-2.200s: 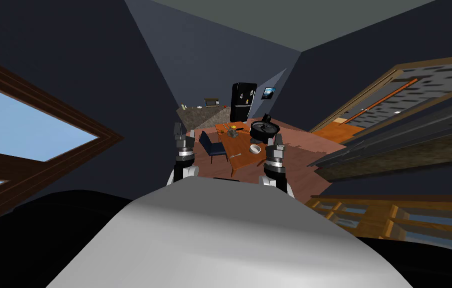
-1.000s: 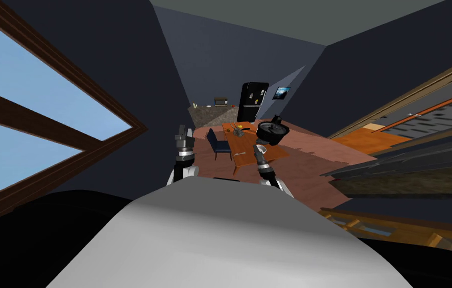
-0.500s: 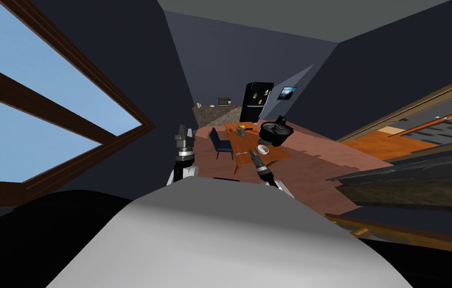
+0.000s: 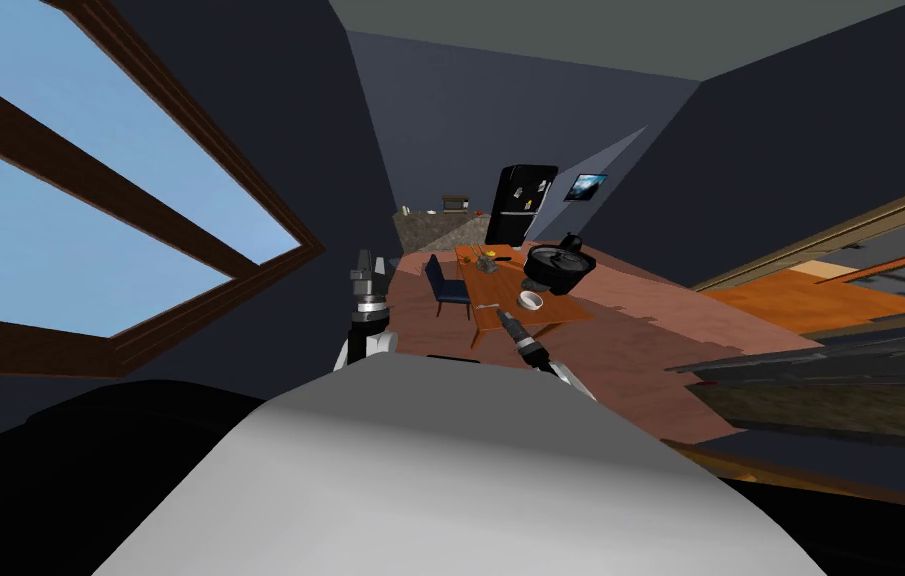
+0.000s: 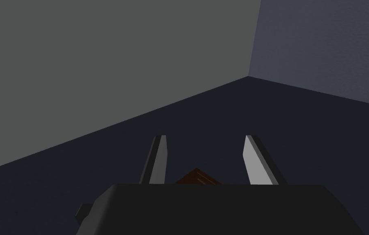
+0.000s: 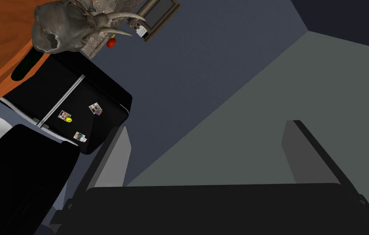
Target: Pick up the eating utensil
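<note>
Black fridge (image 4: 525, 205) stands beyond the orange wooden surface (image 4: 502, 285), which carries a black pot (image 4: 560, 268) and a white bowl (image 4: 531, 300). Right tool (image 6: 208, 125) — blades apart — is at its near end; left tool (image 5: 204, 136) is upright, blades also apart. The small pale utensil (image 4: 487, 308) lies on that near end — just beside the right tool.

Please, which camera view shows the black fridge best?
The right wrist view. There the black fridge is near and large, and its silver handle and the small magnets on its door are clear. The head view shows the fridge small and far away, standing beyond the orange table.
</note>
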{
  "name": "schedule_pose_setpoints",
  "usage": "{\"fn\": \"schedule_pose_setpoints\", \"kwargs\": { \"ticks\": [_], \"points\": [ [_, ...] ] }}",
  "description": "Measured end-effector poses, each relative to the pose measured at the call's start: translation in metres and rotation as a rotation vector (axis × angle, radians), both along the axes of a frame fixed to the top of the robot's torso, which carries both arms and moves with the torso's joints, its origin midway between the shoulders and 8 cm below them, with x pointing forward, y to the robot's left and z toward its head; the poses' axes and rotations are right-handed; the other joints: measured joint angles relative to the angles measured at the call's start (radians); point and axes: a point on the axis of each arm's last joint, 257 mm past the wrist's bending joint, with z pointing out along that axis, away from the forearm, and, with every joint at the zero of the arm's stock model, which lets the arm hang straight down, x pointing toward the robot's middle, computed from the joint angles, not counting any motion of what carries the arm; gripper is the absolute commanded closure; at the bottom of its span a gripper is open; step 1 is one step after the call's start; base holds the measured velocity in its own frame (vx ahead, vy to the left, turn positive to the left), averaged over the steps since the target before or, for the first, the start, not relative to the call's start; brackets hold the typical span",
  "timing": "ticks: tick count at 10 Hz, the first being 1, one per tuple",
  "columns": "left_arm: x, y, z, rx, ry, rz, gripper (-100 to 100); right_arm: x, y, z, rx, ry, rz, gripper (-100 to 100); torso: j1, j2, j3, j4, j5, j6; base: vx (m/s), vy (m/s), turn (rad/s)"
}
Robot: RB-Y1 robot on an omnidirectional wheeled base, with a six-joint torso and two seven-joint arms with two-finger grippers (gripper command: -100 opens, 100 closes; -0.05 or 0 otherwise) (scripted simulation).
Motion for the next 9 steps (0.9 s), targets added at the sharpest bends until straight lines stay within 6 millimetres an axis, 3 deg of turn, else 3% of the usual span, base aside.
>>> {"fn": "schedule_pose_setpoints", "kwargs": {
  "ticks": [4,9],
  "points": [
    [0.0,0.0,0.0,0.0,0.0,0.0,0,-0.011,-0.026,-0.054,-0.185,0.092,0.045,-100,0.001,0.0,0.0,0.0,0.0,0.0,-0.023,0.025,0.125],
    [0.0,0.0,0.0,0.0,0.0,0.0,0,-0.029,-0.059,-0.097,-0.345,0.171,0.079,-100,0.002,-0.002,-0.001,0.0,0.0,-0.001,0.002,0.025,0.087]
  ]
}}
